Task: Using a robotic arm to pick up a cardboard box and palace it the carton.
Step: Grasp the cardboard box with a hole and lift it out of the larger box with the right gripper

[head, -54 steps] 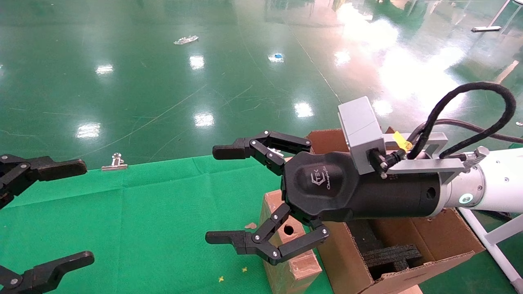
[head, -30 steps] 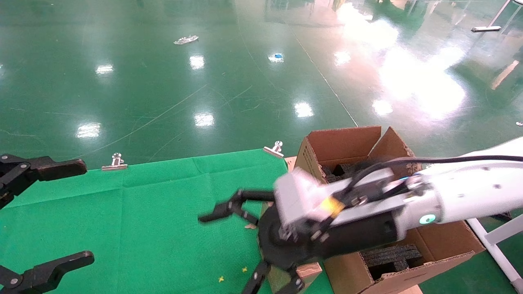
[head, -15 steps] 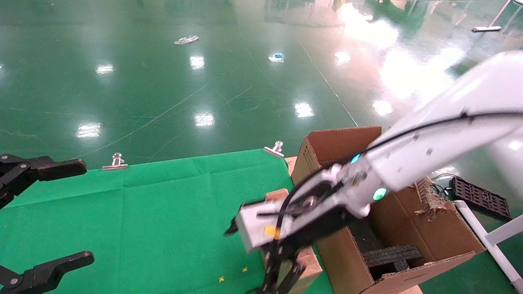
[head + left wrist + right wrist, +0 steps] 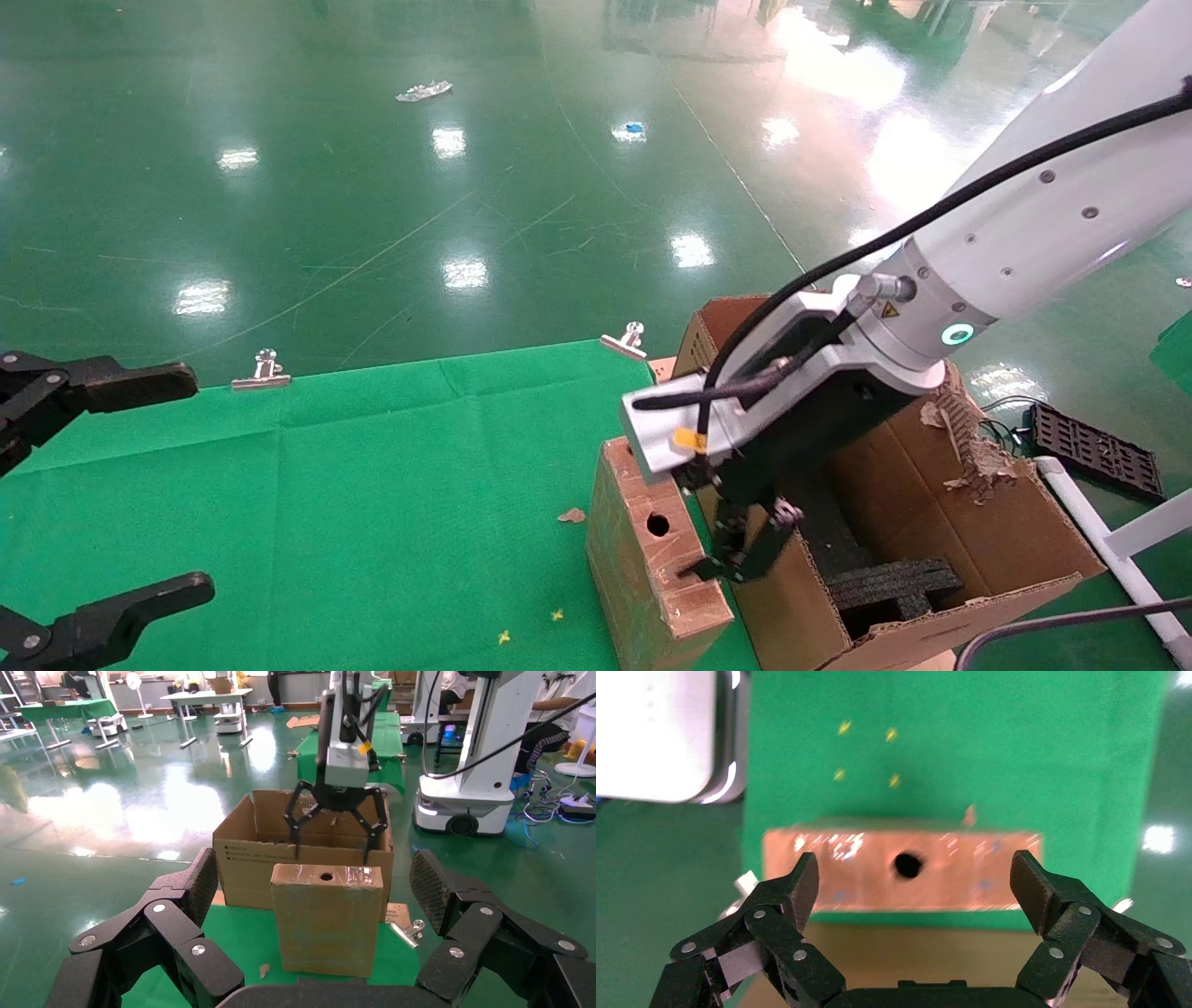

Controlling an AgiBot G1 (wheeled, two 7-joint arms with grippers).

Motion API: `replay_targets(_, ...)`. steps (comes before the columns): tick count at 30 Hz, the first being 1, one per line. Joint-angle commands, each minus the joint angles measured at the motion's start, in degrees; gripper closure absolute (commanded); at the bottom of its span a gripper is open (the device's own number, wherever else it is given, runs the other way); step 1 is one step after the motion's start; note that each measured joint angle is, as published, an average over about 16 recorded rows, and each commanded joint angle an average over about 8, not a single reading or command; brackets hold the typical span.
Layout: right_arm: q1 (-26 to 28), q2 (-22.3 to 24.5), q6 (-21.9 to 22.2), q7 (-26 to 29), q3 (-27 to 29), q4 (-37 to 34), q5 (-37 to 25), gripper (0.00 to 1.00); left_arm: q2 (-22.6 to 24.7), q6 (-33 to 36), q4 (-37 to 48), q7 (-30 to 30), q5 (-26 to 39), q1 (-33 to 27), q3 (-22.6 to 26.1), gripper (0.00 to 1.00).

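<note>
The small cardboard box [image 4: 652, 550] stands upright on the green cloth, its round hole [image 4: 658, 525] facing up. It also shows in the left wrist view [image 4: 327, 920] and the right wrist view [image 4: 905, 867]. The carton [image 4: 987, 531] stands right beside it, with black foam [image 4: 889, 582] inside and a torn flap edge [image 4: 964, 438]. The white robotic arm points down; my right gripper [image 4: 731, 559] is open and empty just above the box's carton-side edge. In the right wrist view my right gripper [image 4: 916, 881] brackets the holed face. My left gripper [image 4: 102, 485] is open and idle at the far left.
Binder clips [image 4: 261, 370] [image 4: 626, 340] hold the cloth at the table's far edge. A cardboard scrap [image 4: 571, 514] lies left of the box. A black tray [image 4: 1099, 452] and a white pipe frame [image 4: 1108, 550] are on the floor at right.
The right arm swung from a high, level pose down to point at the box, then shifted right toward the carton. The gripper stays open. The left arm has not moved.
</note>
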Motion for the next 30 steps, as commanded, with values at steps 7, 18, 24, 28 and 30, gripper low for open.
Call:
replay_targets(7, 6.58, -3.28, 0.66, 3.76, -12.59, -0.04, 1.45, 0.00, -0.01, -0.01, 0.00, 0.02, -0.02, -0.01, 0.03, 0.00)
replay_targets(18, 11.74, -6.65, 2.68, 12.95, -20.16, -0.52, 3.28, 0.00, -0.03, -0.03, 0.00, 0.04, -0.05, -0.02, 0.08, 0.00)
replay_targets(24, 13.56, -6.05, 4.89, 34.01, -22.38, -1.85, 2.74, 0.00, -0.04, -0.04, 0.00, 0.05, -0.07, -0.02, 0.10, 0.00)
replay_targets(28, 12.75, -5.71, 5.50, 44.88, -22.82, -3.87, 5.75, 0.00, -0.05, -0.05, 0.00, 0.06, -0.08, -0.03, 0.12, 0.00)
replay_targets(30, 11.70, -5.39, 5.68, 46.83, -22.68, -5.39, 7.96, 0.00, -0.05, -0.06, 0.00, 0.06, -0.09, -0.03, 0.13, 0.00)
